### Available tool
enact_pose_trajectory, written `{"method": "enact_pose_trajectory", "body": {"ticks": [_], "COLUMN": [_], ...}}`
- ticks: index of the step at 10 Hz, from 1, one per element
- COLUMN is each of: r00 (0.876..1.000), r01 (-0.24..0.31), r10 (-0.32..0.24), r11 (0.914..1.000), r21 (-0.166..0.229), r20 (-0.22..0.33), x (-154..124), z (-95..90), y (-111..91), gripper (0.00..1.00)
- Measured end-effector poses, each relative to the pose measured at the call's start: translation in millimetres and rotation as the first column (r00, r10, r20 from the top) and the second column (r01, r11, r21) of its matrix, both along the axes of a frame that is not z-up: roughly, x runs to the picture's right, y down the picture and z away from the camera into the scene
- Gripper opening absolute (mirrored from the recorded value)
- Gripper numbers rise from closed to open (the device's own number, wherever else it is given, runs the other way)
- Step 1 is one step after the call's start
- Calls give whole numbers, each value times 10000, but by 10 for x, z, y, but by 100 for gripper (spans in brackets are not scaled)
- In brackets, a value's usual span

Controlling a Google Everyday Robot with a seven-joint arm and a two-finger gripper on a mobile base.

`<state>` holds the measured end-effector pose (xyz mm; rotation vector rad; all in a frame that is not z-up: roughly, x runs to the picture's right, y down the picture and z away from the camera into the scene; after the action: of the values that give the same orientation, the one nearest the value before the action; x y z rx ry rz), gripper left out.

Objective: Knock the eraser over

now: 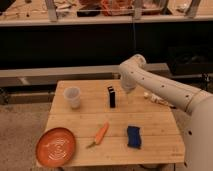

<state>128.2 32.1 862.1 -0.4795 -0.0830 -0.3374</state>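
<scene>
The eraser [111,96] is a slim black block standing upright near the middle of the wooden table [150,125]. My gripper [125,90] hangs down from the white arm just to the right of the eraser, at about the height of its top. It is close to the eraser, but does not touch it.
A clear cup [73,97] stands left of the eraser. An orange plate [56,146] lies at the front left, a carrot [101,134] in front of the eraser, and a blue sponge pad [133,136] at the front right. A pale object [155,98] lies by the right edge. A dark shelf runs behind the table.
</scene>
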Motion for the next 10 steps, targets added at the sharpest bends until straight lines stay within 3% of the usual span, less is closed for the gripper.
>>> {"method": "enact_pose_trajectory", "body": {"ticks": [10], "r00": [9983], "r01": [435], "r10": [-436], "r11": [9990], "r21": [46], "r20": [383], "x": [-87], "z": [200], "y": [-29], "gripper": [77]}}
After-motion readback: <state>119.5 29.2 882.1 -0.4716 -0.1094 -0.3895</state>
